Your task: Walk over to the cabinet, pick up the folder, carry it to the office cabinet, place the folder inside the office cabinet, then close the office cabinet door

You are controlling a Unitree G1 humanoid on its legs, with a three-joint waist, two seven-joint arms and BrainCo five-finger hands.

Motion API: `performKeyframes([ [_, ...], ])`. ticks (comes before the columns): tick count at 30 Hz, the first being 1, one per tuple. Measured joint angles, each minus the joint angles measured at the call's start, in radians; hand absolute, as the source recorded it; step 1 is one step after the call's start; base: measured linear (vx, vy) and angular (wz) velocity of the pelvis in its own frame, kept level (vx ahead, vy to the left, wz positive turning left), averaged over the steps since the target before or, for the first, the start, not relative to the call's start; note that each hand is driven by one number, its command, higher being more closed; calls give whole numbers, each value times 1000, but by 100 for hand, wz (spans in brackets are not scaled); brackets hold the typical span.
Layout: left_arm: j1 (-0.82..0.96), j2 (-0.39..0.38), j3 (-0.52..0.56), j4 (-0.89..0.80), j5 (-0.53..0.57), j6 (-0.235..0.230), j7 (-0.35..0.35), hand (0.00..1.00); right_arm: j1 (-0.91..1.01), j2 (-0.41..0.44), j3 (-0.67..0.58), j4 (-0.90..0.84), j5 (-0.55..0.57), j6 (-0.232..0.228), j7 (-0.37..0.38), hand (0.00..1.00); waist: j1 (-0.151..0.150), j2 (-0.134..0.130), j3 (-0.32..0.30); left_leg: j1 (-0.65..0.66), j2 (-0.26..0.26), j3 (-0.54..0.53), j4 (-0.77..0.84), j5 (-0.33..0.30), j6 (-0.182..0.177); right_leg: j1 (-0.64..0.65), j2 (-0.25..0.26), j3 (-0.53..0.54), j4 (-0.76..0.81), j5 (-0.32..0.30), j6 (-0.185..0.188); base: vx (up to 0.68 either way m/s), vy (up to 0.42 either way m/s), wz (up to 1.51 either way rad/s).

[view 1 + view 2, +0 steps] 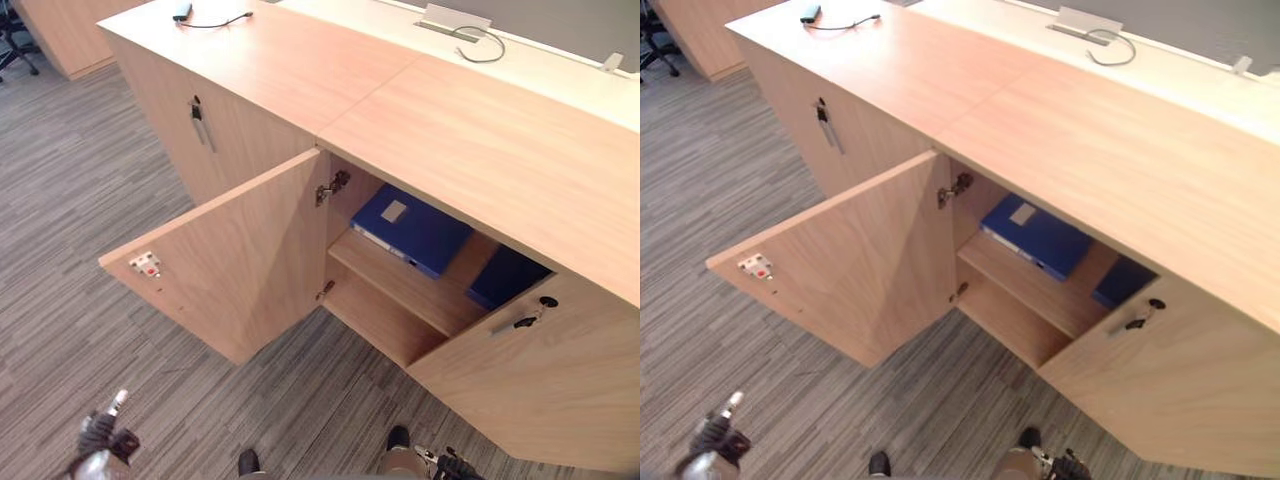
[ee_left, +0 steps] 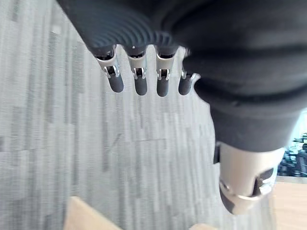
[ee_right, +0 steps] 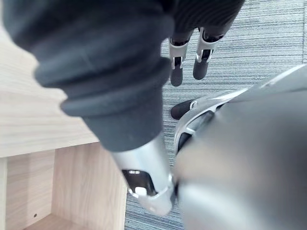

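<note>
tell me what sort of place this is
Most likely an office: a wooden cabinet with one door open, a blue folder on its shelf, grey striped carpet and a wheeled chair.

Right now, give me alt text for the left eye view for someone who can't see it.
A blue folder lies on the shelf of a light wood office cabinet, whose left door stands wide open over grey striped carpet. A second blue item sits beside it, partly hidden behind the right door.
</note>
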Motion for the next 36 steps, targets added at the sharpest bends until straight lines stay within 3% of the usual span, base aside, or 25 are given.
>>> performKeyframes([
  [2, -24, 7, -16, -130, 33, -3, 15, 0, 3, 0, -1, -1, 9, 1, 3, 0, 3, 0, 0, 11, 0, 13, -2, 0, 0, 2, 2, 10, -4, 3, -1, 38, 16, -13],
  [8, -140, 136, -72, -152, 133, 2, 25, 0, 22, 0, -18, -10, 19, 3, 13, 0, 1, 0, 0, 34, 0, 32, -5, -1, 0, 11, 4, 20, -4, 6, -2, 7, 7, -8],
  [10, -196, 221, -143, -158, 200, 2, 29, 0, 39, -1, -37, -15, 21, 2, 24, 0, 0, 1, -1, 35, 0, 32, -5, -1, 0, 11, 4, 20, -2, 7, -3, 0, 0, 0],
  [15, -251, 273, -296, -275, 329, 2, 39, 0, 71, -2, -71, -27, 21, 3, 28, 0, 2, 4, -7, 34, 0, 33, -5, -1, 0, 10, 3, 20, 2, 7, -3, 0, 0, 0],
  [21, -256, 254, -457, -387, 441, 2, 22, 0, 95, 0, -110, -28, 19, 11, 37, 0, 11, 3, -8, 34, -1, 32, -4, -1, 0, 9, 2, 20, 6, 7, -3, 0, 0, 0],
  [29, -71, 195, -665, -622, 664, -6, 0, 0, 96, -1, -113, -28, -23, 10, 35, 0, 28, 1, -34, 31, -2, 25, 0, -1, 0, 17, -3, 11, 4, 7, -4, -8, 13, 4],
  [33, 8, 136, -823, -703, 699, -42, -35, 0, 98, -1, -113, -27, -51, 10, 33, 0, 25, 0, -46, 29, -2, 28, -7, -1, 0, 16, 0, 9, -10, 11, -7, 0, 0, 0],
  [36, 66, 41, -971, -745, 627, -90, -118, 0, 98, 4, -110, -25, -62, 10, 24, 0, 14, -1, -76, 29, 2, 32, -13, -3, -2, 15, 7, 9, -22, 11, -7, 55, 14, -5],
])
